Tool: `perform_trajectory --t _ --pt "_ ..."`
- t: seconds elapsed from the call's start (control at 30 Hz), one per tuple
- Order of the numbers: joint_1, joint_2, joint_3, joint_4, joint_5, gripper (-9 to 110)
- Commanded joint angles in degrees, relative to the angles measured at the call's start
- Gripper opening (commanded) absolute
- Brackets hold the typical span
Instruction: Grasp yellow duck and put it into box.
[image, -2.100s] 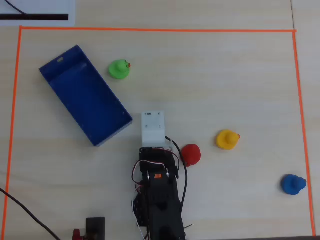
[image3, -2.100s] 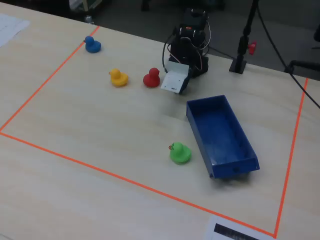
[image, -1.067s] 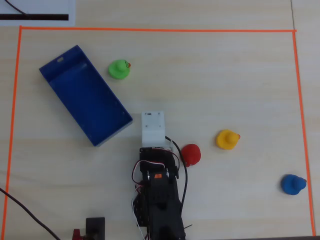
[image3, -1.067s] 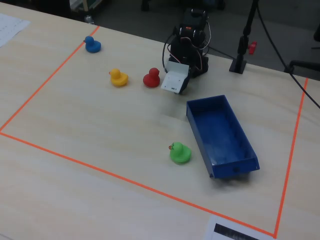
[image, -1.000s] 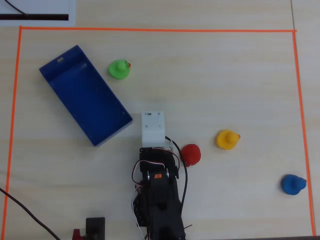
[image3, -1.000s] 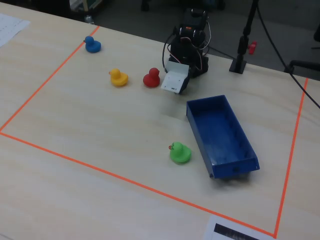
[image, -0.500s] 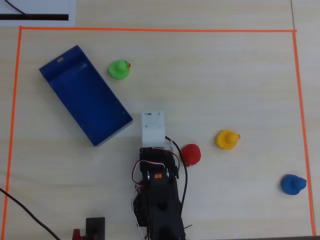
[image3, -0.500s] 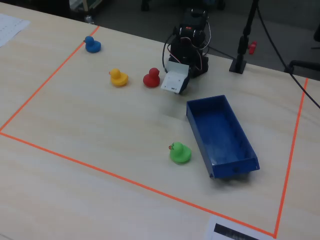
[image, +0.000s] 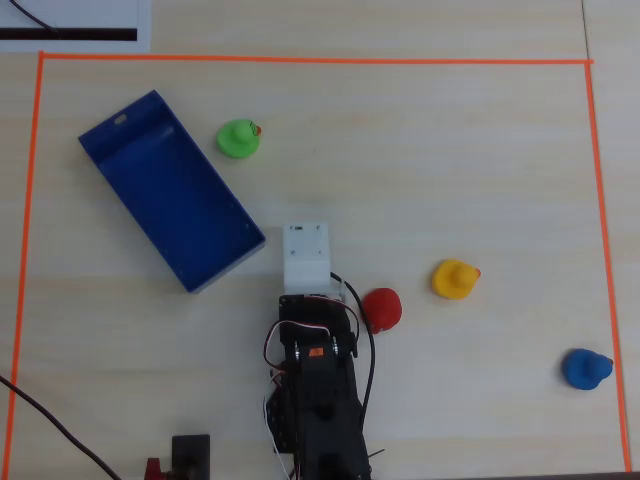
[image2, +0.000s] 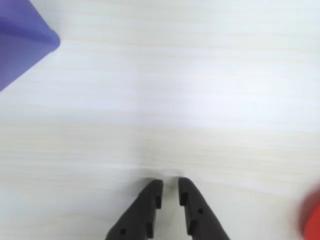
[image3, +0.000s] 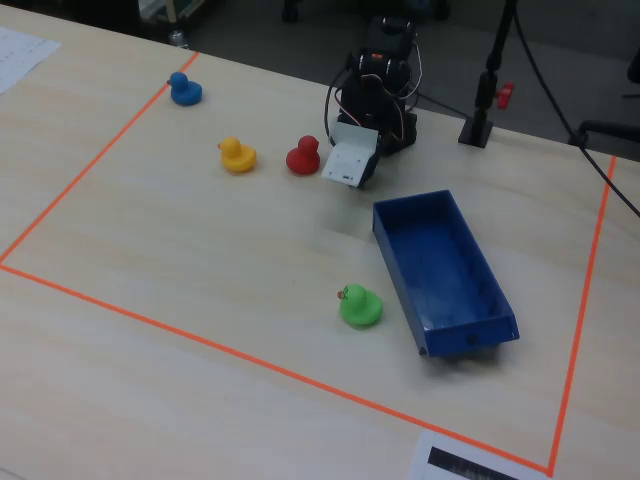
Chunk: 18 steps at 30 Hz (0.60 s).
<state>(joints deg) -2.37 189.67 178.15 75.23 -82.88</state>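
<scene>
My pincer hangs nearly closed over bare desk, holding nothing. In the wrist view the box and red duck are cut off; the yellow duck sits right of the red one overhead.

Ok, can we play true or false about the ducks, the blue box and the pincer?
1. The yellow duck is inside the box. False: it sits on the table, and the box is empty.
2. The green duck is next to the box. True.
3. The pincer is holding a duck. False: its tips are nearly together with nothing between them.
4. The red duck is closest to the arm. True.
5. The blue duck is beside the green duck. False: they are far apart.
</scene>
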Motion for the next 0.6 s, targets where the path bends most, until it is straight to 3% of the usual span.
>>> perform_trajectory --t 0.0,0.57 --pt "-0.2 0.1 0.1 0.8 0.3 1" --pt "-1.6 0.1 0.1 0.8 0.0 1"
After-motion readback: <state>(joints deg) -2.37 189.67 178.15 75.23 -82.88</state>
